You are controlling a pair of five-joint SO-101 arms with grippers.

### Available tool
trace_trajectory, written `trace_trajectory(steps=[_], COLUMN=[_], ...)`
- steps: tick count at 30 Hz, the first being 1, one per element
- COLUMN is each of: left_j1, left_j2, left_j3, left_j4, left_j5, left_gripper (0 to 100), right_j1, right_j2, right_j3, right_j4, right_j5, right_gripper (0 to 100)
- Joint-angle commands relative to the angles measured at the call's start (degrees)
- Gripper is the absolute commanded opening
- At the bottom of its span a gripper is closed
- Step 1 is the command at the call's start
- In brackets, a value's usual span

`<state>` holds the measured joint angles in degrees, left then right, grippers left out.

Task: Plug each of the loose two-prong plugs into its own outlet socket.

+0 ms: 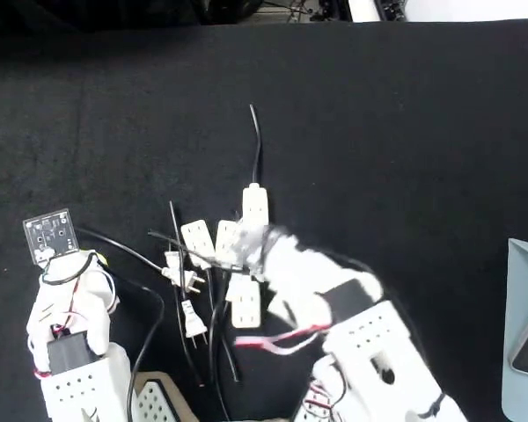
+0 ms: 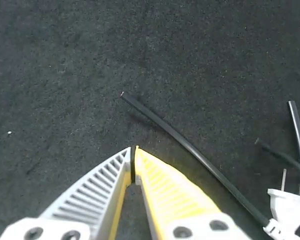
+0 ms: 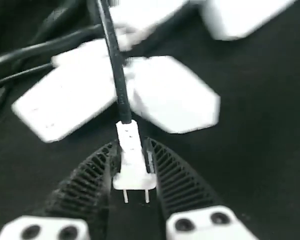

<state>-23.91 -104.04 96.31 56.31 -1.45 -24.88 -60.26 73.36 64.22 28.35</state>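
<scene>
Two-prong plug (image 3: 134, 172), white on a black cord (image 3: 115, 65), is gripped in the right claw (image 3: 132, 150), its prongs pointing back toward the wrist. It sits at the cluster of white outlet blocks (image 1: 246, 308) in the lower middle of the high view. Another loose plug (image 1: 194, 323) lies just left of them on the black worktop (image 1: 405, 132). At lower left, the left claw (image 2: 134, 152) is clenched on nothing.

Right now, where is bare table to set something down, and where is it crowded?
Free: the far table beyond the outlet blocks, and the strip between the right arm and grey tray. Crowded: the near centre, where blocks, cords and loose plugs tangle.
</scene>
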Motion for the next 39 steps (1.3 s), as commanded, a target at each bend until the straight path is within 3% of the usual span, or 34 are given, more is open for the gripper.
trace_trajectory(steps=[1, 9, 12, 19, 25, 34, 39], left_j1=[-0.57, -0.57, -0.57, -0.57, -0.57, -0.57, -0.66], left_j2=[-0.35, -0.35, -0.35, -0.35, -0.35, -0.35, -0.35], left_j3=[1.01, 1.01, 1.01, 1.01, 1.01, 1.01, 1.01], left_j4=[-0.70, -0.70, -0.70, -0.70, -0.70, -0.70, -0.70], left_j5=[0.09, 0.09, 0.09, 0.09, 0.09, 0.09, 0.09], left_gripper=[3, 3, 3, 3, 3, 3, 3], right_j1=[11.08, 20.04, 21.89, 21.45, 16.26, 15.38, 20.57], right_j2=[0.31, 0.40, 0.48, 0.40, 1.36, 22.11, 33.10], right_j3=[-7.34, -6.73, -4.53, -8.92, -9.45, -8.31, -12.97], right_j4=[-0.35, -1.93, -3.69, 1.85, 8.35, -1.32, -3.69], right_j5=[0.62, 0.00, -2.20, -2.64, -2.73, -4.31, -4.22], right_gripper=[2.1, 3.7, 14.7, 14.9, 14.7, 14.5, 14.5])
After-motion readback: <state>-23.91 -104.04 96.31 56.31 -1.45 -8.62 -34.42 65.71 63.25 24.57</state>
